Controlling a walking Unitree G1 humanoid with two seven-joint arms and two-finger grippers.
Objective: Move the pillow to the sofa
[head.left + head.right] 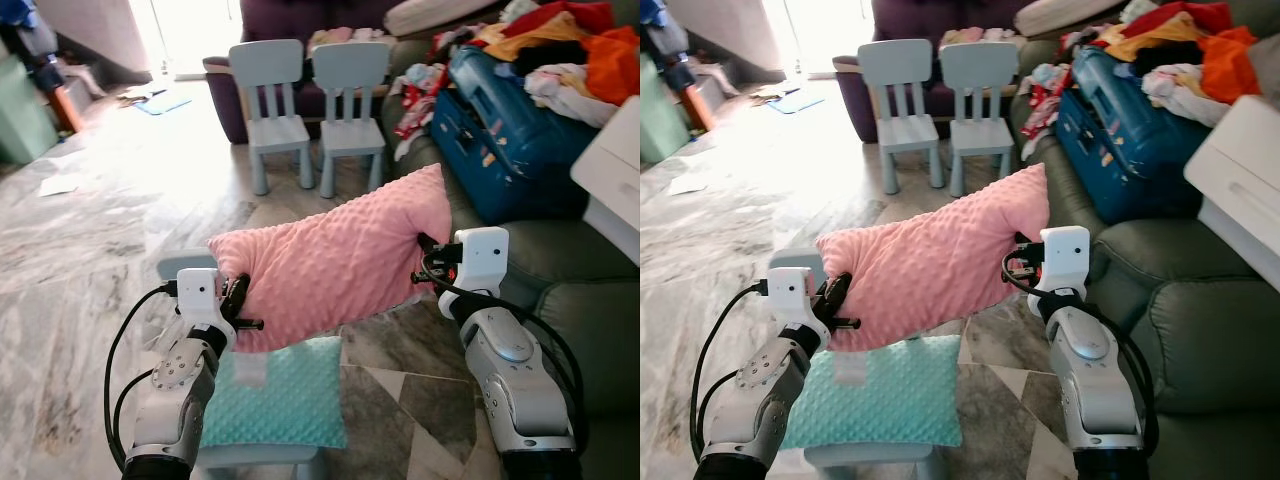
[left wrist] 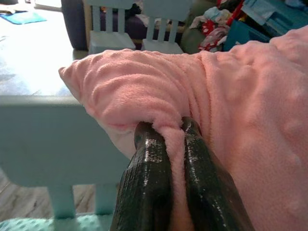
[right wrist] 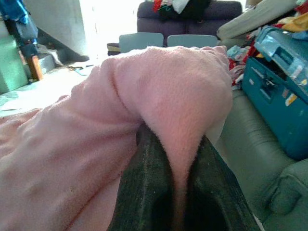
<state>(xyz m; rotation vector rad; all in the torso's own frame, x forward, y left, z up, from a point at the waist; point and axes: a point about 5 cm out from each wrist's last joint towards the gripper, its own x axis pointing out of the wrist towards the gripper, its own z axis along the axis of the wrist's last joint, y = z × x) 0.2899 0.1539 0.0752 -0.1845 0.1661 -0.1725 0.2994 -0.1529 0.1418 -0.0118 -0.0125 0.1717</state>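
A pink dimpled pillow (image 1: 340,255) hangs in the air between my two arms, tilted up toward the right. My left gripper (image 1: 240,298) is shut on its lower left edge, and the fabric is pinched between the black fingers (image 2: 149,183). On the pillow's right edge my right gripper (image 1: 428,262) is shut, its fingers (image 3: 144,192) squeezing a fold of pink cloth. The grey-green sofa (image 1: 560,270) lies to the right, its seat just beyond the pillow's raised corner.
A teal pillow (image 1: 275,395) rests on a small pale-blue chair (image 1: 185,265) below the pink one. Two more pale-blue chairs (image 1: 310,105) stand ahead. A blue suitcase (image 1: 510,135) and piled clothes (image 1: 570,50) fill the sofa's far end. A white box (image 1: 615,180) sits at right.
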